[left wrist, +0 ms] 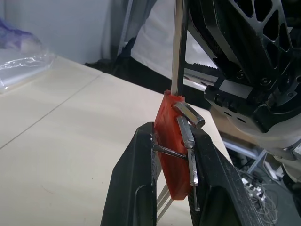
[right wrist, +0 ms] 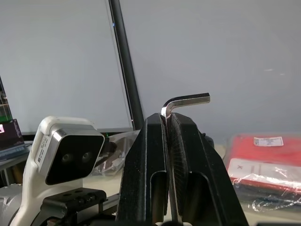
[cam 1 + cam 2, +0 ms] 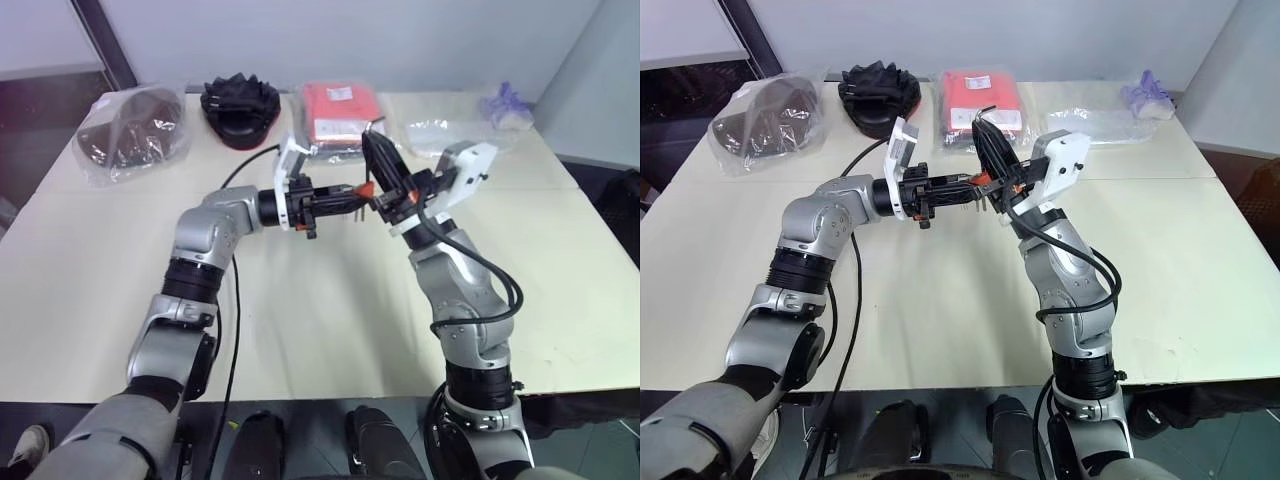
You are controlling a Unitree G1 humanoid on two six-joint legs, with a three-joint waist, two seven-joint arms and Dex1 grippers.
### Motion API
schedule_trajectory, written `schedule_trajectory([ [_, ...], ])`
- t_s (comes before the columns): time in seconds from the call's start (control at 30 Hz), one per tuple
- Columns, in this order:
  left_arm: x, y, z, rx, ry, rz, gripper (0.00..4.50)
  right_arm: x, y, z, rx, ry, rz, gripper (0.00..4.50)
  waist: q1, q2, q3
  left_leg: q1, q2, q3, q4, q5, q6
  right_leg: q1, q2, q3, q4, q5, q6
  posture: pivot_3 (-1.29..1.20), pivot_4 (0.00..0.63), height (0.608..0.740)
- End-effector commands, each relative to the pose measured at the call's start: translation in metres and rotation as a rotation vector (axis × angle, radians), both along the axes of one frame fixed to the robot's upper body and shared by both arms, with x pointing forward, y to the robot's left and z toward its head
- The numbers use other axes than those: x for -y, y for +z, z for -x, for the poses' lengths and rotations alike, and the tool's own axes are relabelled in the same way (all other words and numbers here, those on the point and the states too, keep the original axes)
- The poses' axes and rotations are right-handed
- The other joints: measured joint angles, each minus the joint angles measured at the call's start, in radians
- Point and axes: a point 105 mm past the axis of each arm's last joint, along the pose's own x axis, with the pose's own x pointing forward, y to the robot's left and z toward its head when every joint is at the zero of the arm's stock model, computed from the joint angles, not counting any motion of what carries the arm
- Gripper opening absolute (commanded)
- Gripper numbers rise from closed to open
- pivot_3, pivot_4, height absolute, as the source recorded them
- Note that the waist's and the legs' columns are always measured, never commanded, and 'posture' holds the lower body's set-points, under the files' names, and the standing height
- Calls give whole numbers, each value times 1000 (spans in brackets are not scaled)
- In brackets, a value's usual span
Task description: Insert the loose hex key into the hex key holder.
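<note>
So I've got both arms up over the middle of the bench (image 3: 300, 330). My left gripper (image 3: 345, 195) is clenched on the hex key holder (image 1: 169, 146), and the right gripper (image 2: 168, 127) pinches the loose hex key (image 2: 186, 100) at its 12 o'clock, the key's long leg meeting the holder's top edge.

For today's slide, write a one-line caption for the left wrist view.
Left gripper clamps the orange holder while the loose hex key meets its upper edge.
</note>
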Motion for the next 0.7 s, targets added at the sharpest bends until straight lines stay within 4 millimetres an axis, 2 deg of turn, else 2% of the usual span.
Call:
schedule_trajectory([
  [0.03,-1,22,4,61,-14,45,282,1,14,9,69,-2,-18,84,0,0,0,0,0,0,0,0,0,0,0,0,0,0,0,0,150,740],
  [0.37,-2,28,1,32,-1,79,282,5,14,9,73,-19,-18,84,0,0,0,0,0,0,0,0,0,0,0,0,0,0,0,0,150,740],
  [0.7,-2,26,3,30,-10,65,282,0,12,11,84,-10,33,84,0,0,0,0,0,0,0,0,0,0,0,0,0,0,0,0,150,740],
])
